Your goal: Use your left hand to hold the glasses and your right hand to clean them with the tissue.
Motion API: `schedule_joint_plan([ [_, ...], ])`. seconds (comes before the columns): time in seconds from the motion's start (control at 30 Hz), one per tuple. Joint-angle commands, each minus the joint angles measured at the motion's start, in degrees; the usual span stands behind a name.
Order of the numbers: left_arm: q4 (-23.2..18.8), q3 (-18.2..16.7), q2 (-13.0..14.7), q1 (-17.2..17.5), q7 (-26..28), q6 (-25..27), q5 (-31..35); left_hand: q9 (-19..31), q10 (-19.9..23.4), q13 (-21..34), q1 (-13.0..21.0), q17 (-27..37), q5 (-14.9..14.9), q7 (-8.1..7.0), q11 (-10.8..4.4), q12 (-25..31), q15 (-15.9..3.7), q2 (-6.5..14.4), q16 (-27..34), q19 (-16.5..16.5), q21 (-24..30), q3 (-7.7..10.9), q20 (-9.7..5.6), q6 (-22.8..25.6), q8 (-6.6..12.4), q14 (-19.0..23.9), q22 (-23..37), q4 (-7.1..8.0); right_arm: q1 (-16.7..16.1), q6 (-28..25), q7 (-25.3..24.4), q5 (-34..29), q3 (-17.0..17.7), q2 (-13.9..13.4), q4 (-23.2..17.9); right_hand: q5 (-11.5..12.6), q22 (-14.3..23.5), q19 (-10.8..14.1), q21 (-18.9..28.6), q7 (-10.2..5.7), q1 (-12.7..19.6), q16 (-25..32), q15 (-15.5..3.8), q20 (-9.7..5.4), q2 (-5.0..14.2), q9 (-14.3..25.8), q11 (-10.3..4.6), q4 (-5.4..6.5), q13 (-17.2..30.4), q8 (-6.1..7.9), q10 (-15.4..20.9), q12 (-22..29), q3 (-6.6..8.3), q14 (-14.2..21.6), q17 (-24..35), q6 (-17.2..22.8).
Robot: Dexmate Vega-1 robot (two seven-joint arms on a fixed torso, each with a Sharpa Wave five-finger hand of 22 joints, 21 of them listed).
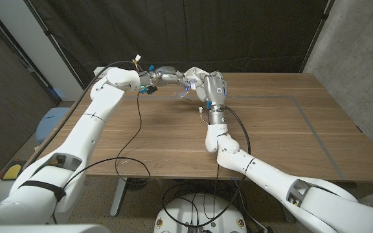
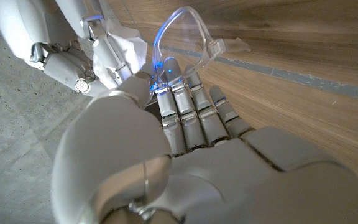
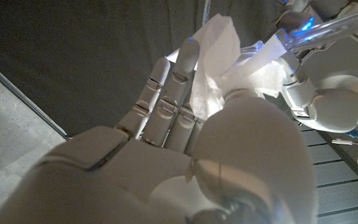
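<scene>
Over the table's far side, my left hand (image 1: 166, 76) holds the clear plastic glasses (image 1: 184, 90) up in the air. In the left wrist view the glasses (image 2: 185, 34) stick out past my left hand (image 2: 185, 143), pinched at its fingertips (image 2: 166, 71). My right hand (image 1: 196, 77) meets them from the other side with a white tissue (image 3: 219, 59) gripped between thumb and fingers (image 3: 166, 99). That tissue (image 2: 126, 53) presses against the lens, with the right hand (image 2: 73, 62) behind it. In the right wrist view the glasses frame (image 3: 328, 28) crosses just beyond my right hand (image 3: 185, 162).
The wooden table (image 1: 271, 129) spreads below both hands, with a thin grey line marked on it (image 1: 303, 100). A black cable (image 1: 135, 155) trails from my left arm across the table's left part. A dark curtain (image 1: 206, 32) hangs behind.
</scene>
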Motion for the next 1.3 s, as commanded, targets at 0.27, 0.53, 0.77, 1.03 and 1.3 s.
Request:
schedule_joint_plan([
  [0.27, 3.25, 0.44, -1.79, -1.8, 0.18, -0.4, -0.88, 9.28, 0.27, 0.08, -0.04, 0.46, 0.43, 3.38, 0.05, 0.42, -5.5, -0.03, 0.3, -0.47, 0.67, 1.04, 0.17, 5.12, 3.15, 0.83, 0.05, 0.16, 0.19, 5.35, 2.14, -3.48, -3.6, -2.85, -2.15, -0.1, 0.2, -0.69, 1.01, -3.08, 0.82, 0.34, -3.49, -3.94, -0.25, 0.16, -0.21, 0.05, 0.16, -0.75, 0.7, 0.29, -0.16, 0.41, 0.42, 5.6],
  [0.53, 3.24, 0.79, -1.35, -1.85, -0.42, 0.15, -0.2, 9.32, 0.2, 0.19, -0.12, 0.53, 0.42, 3.25, -0.01, 0.51, -5.5, -0.09, 0.34, -0.58, 0.99, 1.24, 0.24, 5.29, 3.07, 0.87, -0.01, 0.16, 0.84, 5.69, 1.54, -2.89, -2.54, -1.9, -0.62, -0.16, 0.18, -1.09, 1.85, -3.12, 1.01, 0.1, -3.49, -4.03, -0.25, 0.11, -0.09, 0.31, 0.21, -1.48, 0.79, 0.13, -0.32, 0.22, 0.44, 5.99],
  [0.77, 3.97, 1.36, -1.04, -2.63, -1.27, 0.48, 0.77, 9.32, 0.27, 0.03, -0.09, 0.75, 0.41, 3.5, 0.16, 0.48, -5.37, -0.1, 0.51, -0.67, 1.28, 1.33, 0.18, 5.3, 2.92, 0.88, -0.06, 0.11, 1.32, 6.23, 0.72, -2.46, -2.05, -1.47, 0.0, -0.2, 0.13, -1.42, 2.62, -3.21, 1.09, 0.07, -3.49, -4.06, -0.22, 0.13, -0.23, 0.5, 0.4, -2.15, 0.78, 0.0, -0.53, 0.32, 0.54, 6.16],
  [1.03, 4.79, 2.35, -0.8, -3.6, -2.6, 1.1, 2.29, 9.38, 0.34, 0.12, -0.16, 0.75, 0.44, 3.6, 0.24, 0.61, -5.36, -0.22, 0.49, -0.74, 1.62, 1.55, 0.29, 5.38, 2.81, 0.91, -0.12, 0.08, 1.81, 6.15, 0.56, -1.91, -1.47, -1.19, 0.44, -0.2, 0.09, -1.67, 3.19, -3.2, 1.13, 0.07, -3.49, -4.02, -0.13, 0.16, -0.08, 0.62, 0.52, -2.6, 0.78, -0.12, -0.63, 0.41, 0.7, 6.31],
  [1.3, 4.53, 2.13, -0.91, -3.36, -2.83, 1.23, 3.07, 9.39, 0.35, 0.04, -0.11, 0.98, 0.45, 3.66, 0.27, 0.62, -5.27, -0.24, 0.64, -0.91, 1.96, 1.67, 0.42, 5.5, 2.67, 0.83, -0.18, 0.02, 2.13, 5.32, -0.09, -0.89, -0.31, -0.9, 0.91, -0.21, 0.01, -1.95, 3.77, -3.06, 1.15, -0.1, -3.49, -4.02, -0.09, 0.2, -0.11, 0.71, 0.54, -3.06, 0.79, -0.3, -0.75, 0.32, 0.71, 6.46],
])
